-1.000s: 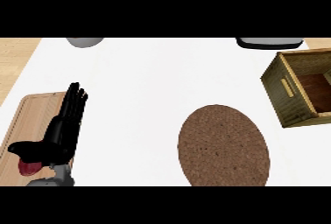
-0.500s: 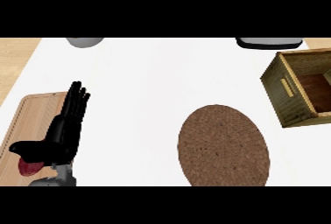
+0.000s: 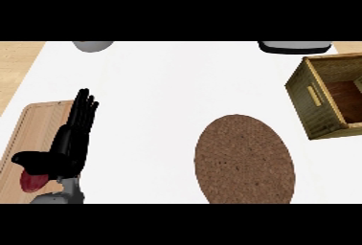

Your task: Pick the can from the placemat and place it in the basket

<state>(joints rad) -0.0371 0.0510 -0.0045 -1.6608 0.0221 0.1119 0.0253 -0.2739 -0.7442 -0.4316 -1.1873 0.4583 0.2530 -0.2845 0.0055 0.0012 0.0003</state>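
Observation:
A brown oval placemat (image 3: 244, 160) lies on the white counter at the lower middle, with nothing standing on it. A wooden basket (image 3: 332, 97) sits at the right edge, open side up; its inside shows dark reddish brown. No can shows anywhere in the head view. My left hand (image 3: 71, 139) rests at the lower left with fingers straight and pointing up, thumb out to the left, above a wooden board (image 3: 34, 125). My right hand is out of sight.
A dark red round thing (image 3: 32, 181) lies on the wooden board, partly under my left thumb. A grey bowl-like object (image 3: 93, 45) sits at the top left edge and a dark grey one (image 3: 293, 46) at the top right.

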